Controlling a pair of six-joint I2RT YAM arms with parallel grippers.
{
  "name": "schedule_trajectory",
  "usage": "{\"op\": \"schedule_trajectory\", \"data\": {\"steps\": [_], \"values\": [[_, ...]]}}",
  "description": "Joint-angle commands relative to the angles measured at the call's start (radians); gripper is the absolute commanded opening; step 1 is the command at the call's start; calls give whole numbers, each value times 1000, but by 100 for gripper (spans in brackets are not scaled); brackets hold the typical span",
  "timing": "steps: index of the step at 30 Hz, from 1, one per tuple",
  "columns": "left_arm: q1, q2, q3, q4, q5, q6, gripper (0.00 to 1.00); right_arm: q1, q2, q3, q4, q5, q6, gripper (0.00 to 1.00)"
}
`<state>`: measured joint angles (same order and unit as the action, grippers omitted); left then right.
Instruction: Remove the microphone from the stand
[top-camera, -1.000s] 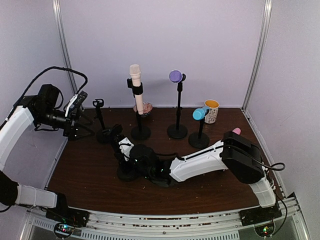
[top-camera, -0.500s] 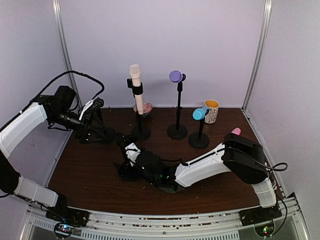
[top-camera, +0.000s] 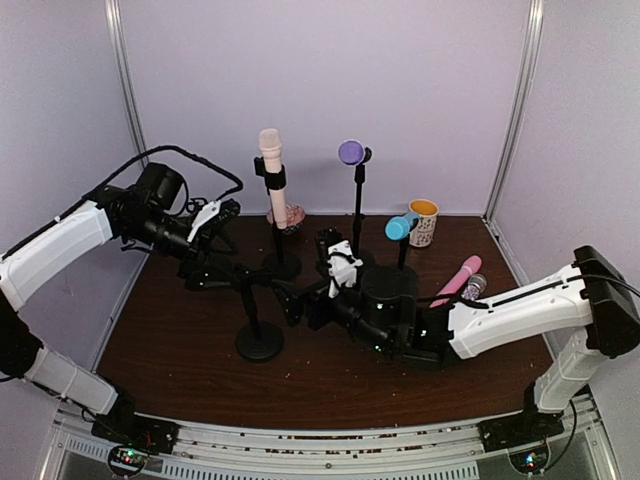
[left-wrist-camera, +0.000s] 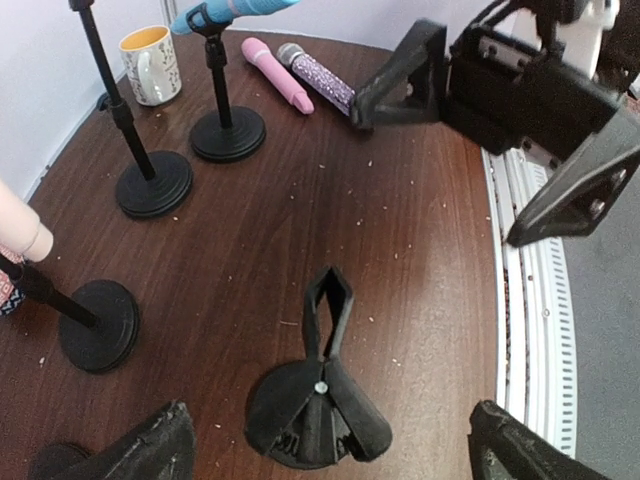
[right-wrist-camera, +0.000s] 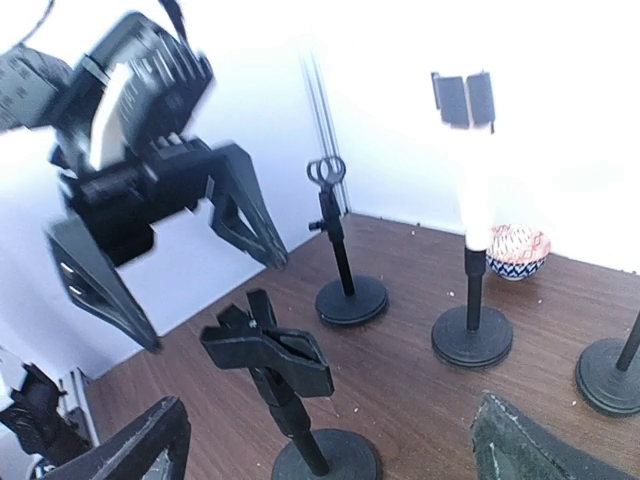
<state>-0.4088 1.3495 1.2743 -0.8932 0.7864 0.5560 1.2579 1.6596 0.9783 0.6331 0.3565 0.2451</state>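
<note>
Fingers of my left gripper (left-wrist-camera: 329, 407) stand wide apart, two black wedge-shaped plastic blades holding nothing, pointing toward the forked clip of the empty stand (top-camera: 258, 345), a thin black pole on a round disc foot on the dark, crumb-flecked wooden table (top-camera: 170, 360). Behind it the cream microphone (top-camera: 270, 150), smooth and cylindrical, sits upright in a black clamp on its own stand. My right gripper (right-wrist-camera: 330, 402) faces the empty stand from the other side, its jaws spread and empty. Farther right the violet-headed microphone (top-camera: 350, 152), its head round and matte, and the blue microphone (top-camera: 400, 227), tilted, each rest on a stand; a patterned white mug (top-camera: 423, 222) with a yellow inside stands just beside the blue one. A smooth pink microphone (top-camera: 455, 280) and a glittery purple microphone (left-wrist-camera: 318, 78) lie flat, side by side.
</note>
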Motion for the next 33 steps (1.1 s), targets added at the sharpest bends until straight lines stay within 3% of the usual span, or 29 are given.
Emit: {"op": "schedule_trajectory", "data": {"steps": [1,5,8,17,26,33], "values": [[-35,79,82,-39,-48,118,98,-3,-120,-59,-62,14,21,100],[-67,126,109,-76,-74,166,96,-3,-235,-122,-99,43,42,99],[-95,135,96,-76,-111,189,87,-3,-323,-173,-115,74,52,96],[-108,142,65,-37,-127,149,37,-4,-488,-222,-192,161,17,89],[-114,141,51,-35,-148,142,21,-3,-503,-222,-211,175,19,86],[-87,79,58,-63,-294,156,20,-3,-512,-215,-226,181,-1,86]]}}
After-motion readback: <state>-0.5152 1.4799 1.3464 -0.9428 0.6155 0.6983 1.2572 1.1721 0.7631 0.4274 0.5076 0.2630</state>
